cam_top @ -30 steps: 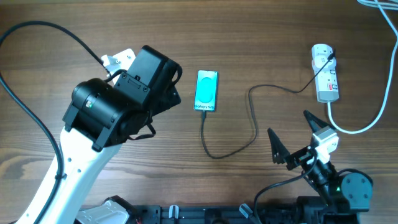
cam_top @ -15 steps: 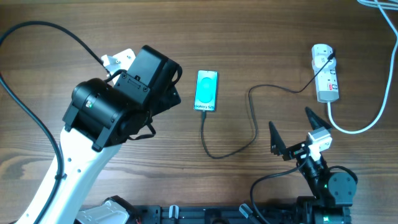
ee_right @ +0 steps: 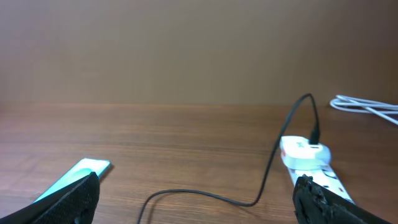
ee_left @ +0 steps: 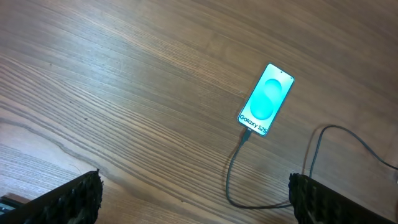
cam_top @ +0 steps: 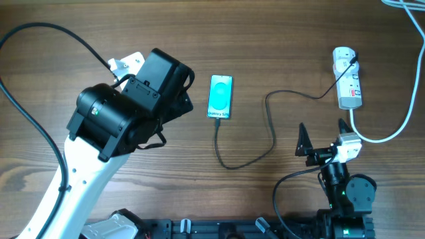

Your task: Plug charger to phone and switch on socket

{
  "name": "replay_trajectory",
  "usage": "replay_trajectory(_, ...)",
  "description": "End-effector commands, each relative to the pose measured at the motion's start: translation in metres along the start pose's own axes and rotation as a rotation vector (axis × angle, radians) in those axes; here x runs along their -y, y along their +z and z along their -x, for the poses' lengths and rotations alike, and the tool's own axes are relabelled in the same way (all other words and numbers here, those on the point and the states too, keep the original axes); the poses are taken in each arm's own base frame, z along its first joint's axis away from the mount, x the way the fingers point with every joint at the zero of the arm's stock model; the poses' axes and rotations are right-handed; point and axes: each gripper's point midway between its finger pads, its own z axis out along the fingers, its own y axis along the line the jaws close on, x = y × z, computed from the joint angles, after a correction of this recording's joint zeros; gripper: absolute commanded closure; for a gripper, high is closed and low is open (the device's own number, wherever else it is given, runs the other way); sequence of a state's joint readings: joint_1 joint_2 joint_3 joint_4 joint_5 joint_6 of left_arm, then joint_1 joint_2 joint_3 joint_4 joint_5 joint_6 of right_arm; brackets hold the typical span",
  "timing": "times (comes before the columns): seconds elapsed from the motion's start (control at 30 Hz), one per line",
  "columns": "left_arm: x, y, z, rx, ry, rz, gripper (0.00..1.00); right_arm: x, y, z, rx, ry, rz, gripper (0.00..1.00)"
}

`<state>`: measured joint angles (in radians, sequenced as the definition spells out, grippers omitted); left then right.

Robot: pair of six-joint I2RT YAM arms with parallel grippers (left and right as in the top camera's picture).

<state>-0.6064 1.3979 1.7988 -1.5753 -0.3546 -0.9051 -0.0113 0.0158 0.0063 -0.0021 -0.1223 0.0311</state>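
Observation:
The phone lies flat mid-table, its turquoise screen lit; it also shows in the left wrist view and the right wrist view. The black charger cable runs from the socket in a loop to the phone's near end, where its connector sits against the port. My left gripper is open and empty, high above the table to the left of the phone. My right gripper is open and empty, above the middle of the table's right side, below the socket and right of the cable.
The left arm's bulky black body covers the table left of the phone. The socket's thick white cord curves along the right edge and off the far right corner; it also shows in the right wrist view.
My right gripper has shifted a little right and swung upright. The left arm, phone, cable and socket have not moved.

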Motion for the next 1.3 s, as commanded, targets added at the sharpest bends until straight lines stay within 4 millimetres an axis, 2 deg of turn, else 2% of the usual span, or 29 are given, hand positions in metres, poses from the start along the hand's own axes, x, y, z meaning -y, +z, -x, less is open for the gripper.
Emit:
replay_trajectory(0.0,-0.003,0.001,0.004,0.016,-0.024,0.018,0.0,0.008,-0.001,0.003,0.011,-0.061,-0.045,0.0)
replay_trajectory(1.07,-0.003,0.001,0.004,0.016,-0.023,0.018,0.0,0.005,-0.001,0.003,0.015,-0.071,-0.03,0.0)
replay_trajectory(1.27,0.002,0.002,0.014,0.042,-0.06,-0.013,0.0,0.005,-0.001,0.003,0.015,-0.071,-0.03,0.0)
